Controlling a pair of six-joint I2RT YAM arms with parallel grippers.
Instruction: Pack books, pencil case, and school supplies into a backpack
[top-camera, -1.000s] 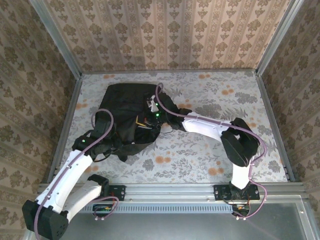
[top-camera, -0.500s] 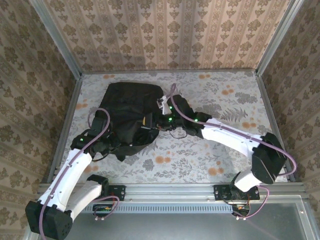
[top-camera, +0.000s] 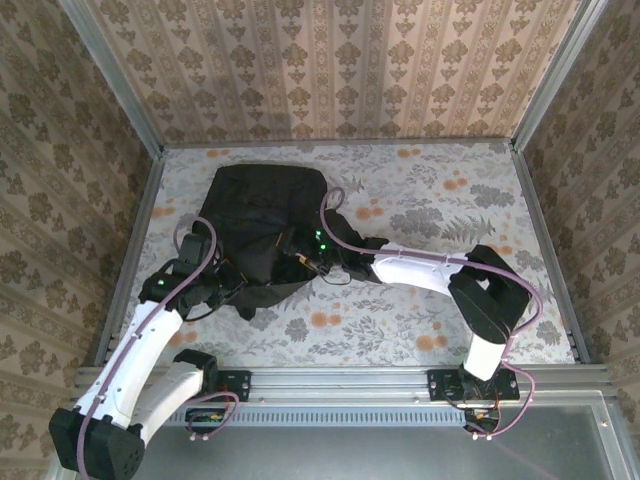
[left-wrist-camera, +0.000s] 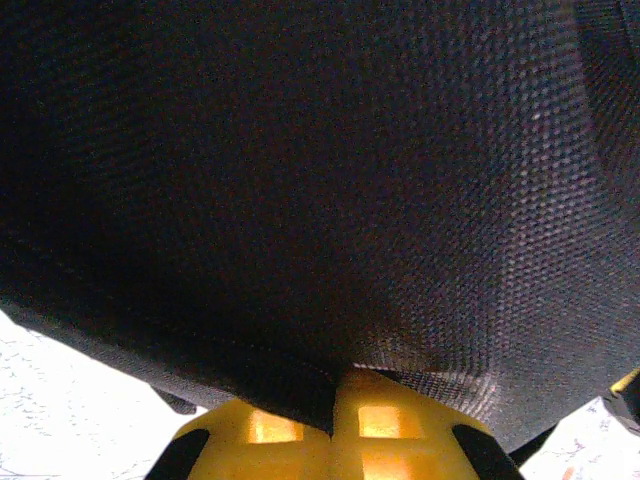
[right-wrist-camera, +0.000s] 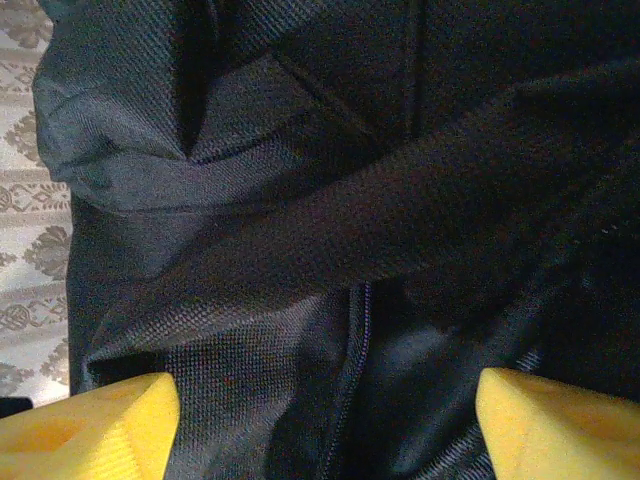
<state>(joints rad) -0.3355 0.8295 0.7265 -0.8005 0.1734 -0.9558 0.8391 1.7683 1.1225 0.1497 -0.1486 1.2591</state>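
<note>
Shows coarse woven black cloth, matt, all over the backpack (right-wrist-camera: 300, 200), with stitched seams. Looks like smooth, slightly glossy yellow plastic on the left fingers (left-wrist-camera: 270, 430) and right fingers (right-wrist-camera: 95, 430). Reads as matt floral-printed covering on the table (top-camera: 400, 310), dull brushed metal along the front rail (top-camera: 330, 383)

Brown damask-papered walls (top-camera: 340, 70) enclose a floral-clothed table (top-camera: 400, 320).

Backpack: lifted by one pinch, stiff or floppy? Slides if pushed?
Likely floppy: the backpack lies slumped and creased, and the left pincer is shut on a fold of its fabric, so a lift would probably stretch that fold first. Pushed, it would probably bunch rather than slide whole; its woven cloth looks coarse, not slick.
</note>
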